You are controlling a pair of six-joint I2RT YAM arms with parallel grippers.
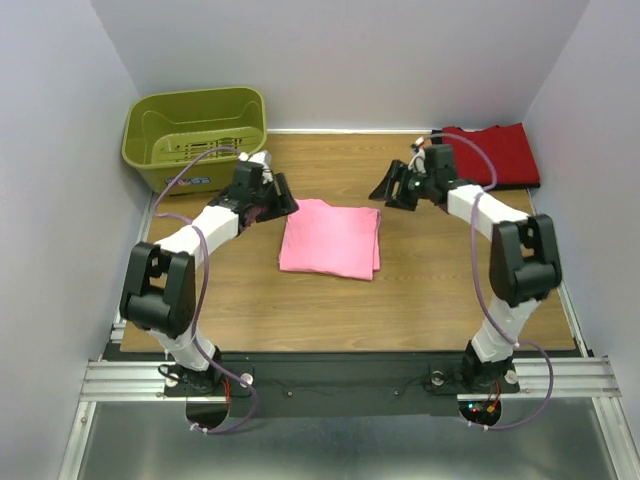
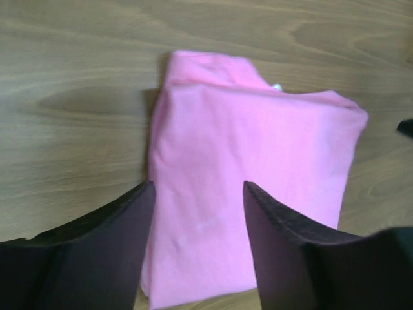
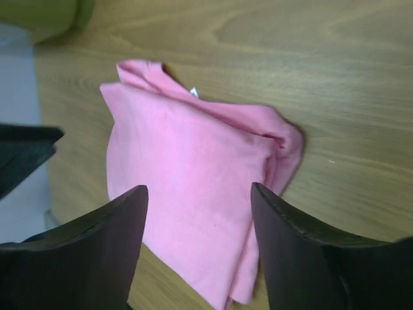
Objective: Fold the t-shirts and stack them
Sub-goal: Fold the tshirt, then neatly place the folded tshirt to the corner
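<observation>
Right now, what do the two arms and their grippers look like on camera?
Both arms, left arm and right arm, have white tubular links, bulky black joint housings and a looping purple cable. The left gripper and right gripper have black, wedge-shaped fingers with textured inner faces.

The folded pink t-shirt (image 1: 330, 238) lies mid-frame on the table (image 1: 420, 300), with bare wood along its lower side and to its lower right. The left gripper (image 1: 287, 200) crowds its upper-left corner, the right gripper (image 1: 388, 192) its upper right. The green basket (image 1: 195, 135) blocks the upper left corner, the red t-shirt (image 1: 495, 155) the upper right.
</observation>
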